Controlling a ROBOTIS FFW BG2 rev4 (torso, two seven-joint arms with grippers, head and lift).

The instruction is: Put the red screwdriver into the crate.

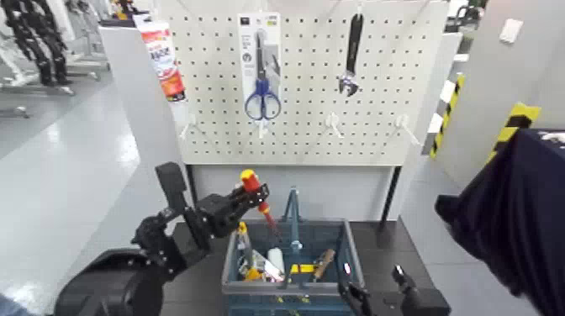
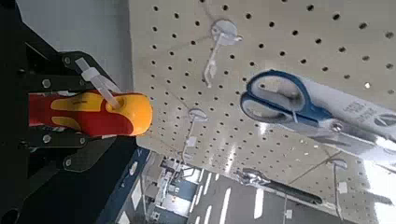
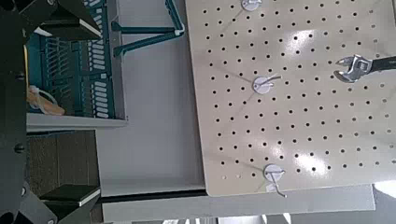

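The left gripper [image 1: 244, 197] is clenched on the handle of the red screwdriver [image 1: 255, 196], which is held above the left end of the crate [image 1: 353, 256], tilted, with the handle end uppermost and the thin shaft [image 1: 268, 220] angled down toward the crate interior. The left wrist view confirms the grasp: the red and yellow handle [image 2: 91, 112] sits between the black fingers [image 2: 84, 157]. The tip appears to be just above or at the level of the crate rim; contact cannot be determined. The crate already contains several small tools, and its blue central handle [image 1: 292, 214] stands just beside the shaft. The pegboard [image 1: 378, 101] behind carries blue-handled scissors [image 1: 262, 99] in their package, an adjustable wrench [image 1: 351, 57] and several bare hooks. The right gripper [image 1: 370, 298] is parked low at the near right corner of the crate; it is open. Judged status: pick-up complete, transport nearly complete. Remaining: lower the screwdriver into a free compartment clear of the central handle, release, and withdraw.
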